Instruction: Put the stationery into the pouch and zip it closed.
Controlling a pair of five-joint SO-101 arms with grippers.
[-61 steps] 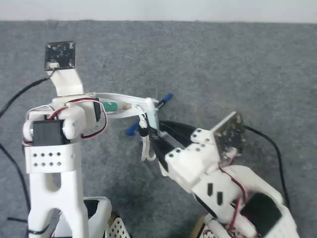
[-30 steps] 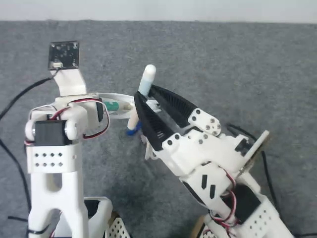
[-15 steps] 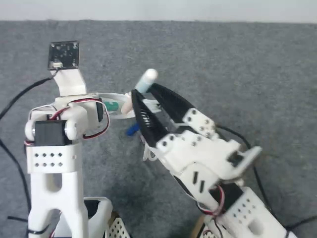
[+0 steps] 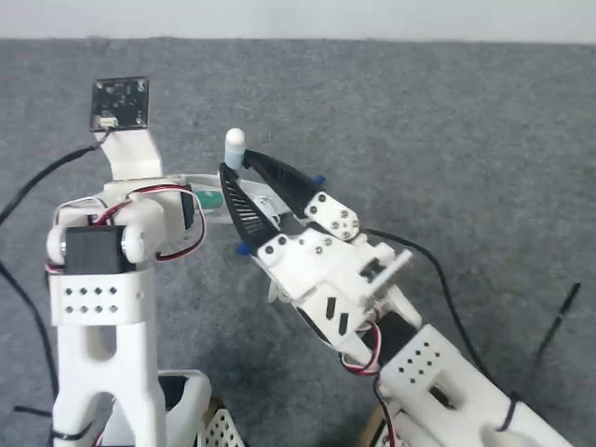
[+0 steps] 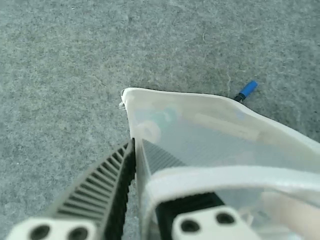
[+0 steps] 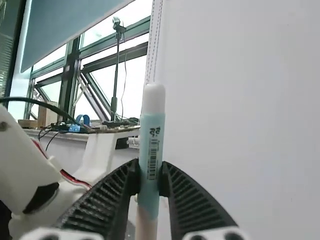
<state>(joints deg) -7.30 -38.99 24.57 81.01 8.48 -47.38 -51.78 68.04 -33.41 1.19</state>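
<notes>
Right pincer (image 6: 149, 176) squeezes the blue stick (image 6: 151, 125), pointing up, mid-frame. Left pincer (image 5: 134, 146) pinches the pouch (image 5: 215, 130) by its rim. Tip the stick down slowly into the opening.

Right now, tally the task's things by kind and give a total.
Pouch: 1
Light-blue marker, in the right hand: 1
Blue-tipped pen: 1
Total: 3; the pouch's contents are too blurred to count.

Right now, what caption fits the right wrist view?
Right gripper shut on a pale-blue, white-capped pen that juts out beyond it.
</notes>
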